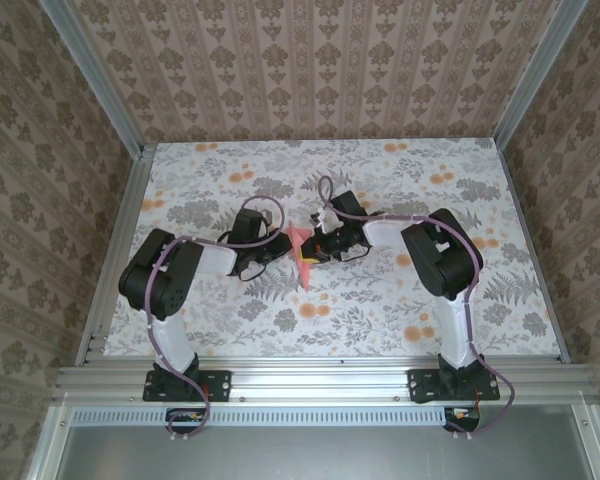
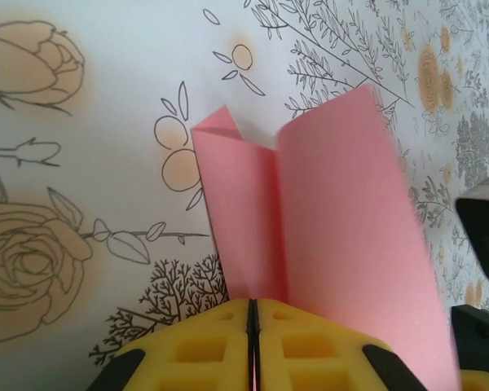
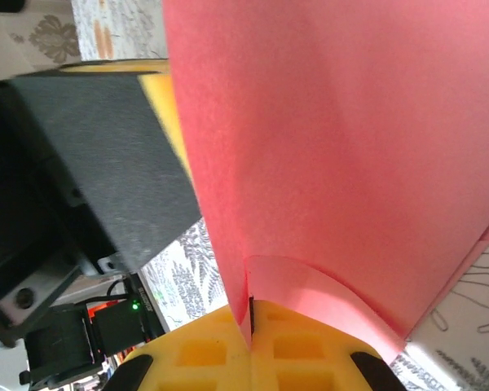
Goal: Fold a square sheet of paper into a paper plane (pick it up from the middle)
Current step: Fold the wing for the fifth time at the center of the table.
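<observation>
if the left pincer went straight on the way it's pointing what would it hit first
The folded pink paper it is shut on stands right ahead of the left pincer. Past that sheet, the line seems to run into the flowered table, though depth is hard to judge.

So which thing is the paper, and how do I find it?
Look at the middle of the flowery table. The folded pink paper is there, pinched from both sides. It's plain pink and held up, unlike the flat orange flower prints.
</observation>
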Robot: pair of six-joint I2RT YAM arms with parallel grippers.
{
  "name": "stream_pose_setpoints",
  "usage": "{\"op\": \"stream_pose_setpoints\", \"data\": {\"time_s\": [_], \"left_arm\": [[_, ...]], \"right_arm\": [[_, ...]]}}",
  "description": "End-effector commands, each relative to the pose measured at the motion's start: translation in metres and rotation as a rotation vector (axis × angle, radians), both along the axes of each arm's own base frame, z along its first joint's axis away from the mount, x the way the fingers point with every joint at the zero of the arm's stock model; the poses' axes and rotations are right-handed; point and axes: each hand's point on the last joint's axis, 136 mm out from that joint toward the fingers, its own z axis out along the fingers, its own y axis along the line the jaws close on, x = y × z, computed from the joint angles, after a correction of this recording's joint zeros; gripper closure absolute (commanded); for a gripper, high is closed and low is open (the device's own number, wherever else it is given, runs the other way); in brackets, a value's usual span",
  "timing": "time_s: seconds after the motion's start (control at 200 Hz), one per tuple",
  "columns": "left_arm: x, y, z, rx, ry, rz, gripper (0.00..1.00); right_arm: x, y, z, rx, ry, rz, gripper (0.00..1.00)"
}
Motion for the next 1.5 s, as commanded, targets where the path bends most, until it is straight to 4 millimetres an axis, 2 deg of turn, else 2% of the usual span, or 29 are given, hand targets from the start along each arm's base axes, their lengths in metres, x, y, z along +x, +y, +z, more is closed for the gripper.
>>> {"op": "stream_pose_setpoints", "data": {"time_s": [0.0,0.25,0.455,0.695,0.865,1.02,1.495], "left_arm": [[-0.014,0.010,-0.031,0.096,0.098,-0.032,0.91],[-0.018,0.013,-0.045,0.149,0.136,-0.058,0.93],[-0.020,0.014,-0.033,0.137,0.096,-0.055,0.91],[-0.052,-0.002,-0.010,0.037,-0.022,-0.092,0.75],[-0.072,-0.010,-0.006,-0.002,-0.093,-0.080,0.70],[-0.080,-0.016,-0.004,-0.007,-0.135,-0.077,0.68],[-0.072,-0.021,-0.022,0.074,-0.129,-0.064,0.70]], "right_arm": [[0.002,-0.002,-0.013,-0.036,0.007,0.021,0.97],[0.007,-0.010,-0.025,-0.072,-0.011,0.010,0.96],[0.016,-0.010,-0.016,-0.003,-0.017,-0.057,0.97],[0.037,-0.009,0.006,0.050,-0.033,-0.224,0.96],[0.048,-0.014,0.008,0.044,-0.032,-0.311,0.96],[0.053,-0.015,0.010,0.075,-0.007,-0.354,0.96],[0.056,-0.017,0.019,0.145,0.046,-0.398,0.96]]}}
